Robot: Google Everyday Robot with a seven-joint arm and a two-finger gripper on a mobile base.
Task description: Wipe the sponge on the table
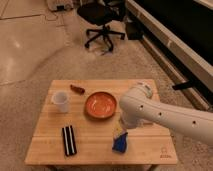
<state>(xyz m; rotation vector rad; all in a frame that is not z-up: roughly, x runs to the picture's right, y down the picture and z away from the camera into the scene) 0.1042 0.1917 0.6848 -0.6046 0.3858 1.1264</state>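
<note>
White rounded arm over light plank table [45,146]. Gripper [121,128] just front-right of glossy orange bowl [100,104], at rectangular blue sponge [119,145], pale yellow toward the gripper; its hold cannot be told. Translucent cup [60,101] left of bowl, black ribbed bar [68,140] front-left.

My arm [172,119] is a thick, smooth white tube marked with small dark dots, swelling into a rounded white joint [138,99]; my gripper [123,126] is tucked beneath that joint, mostly hidden.
</note>
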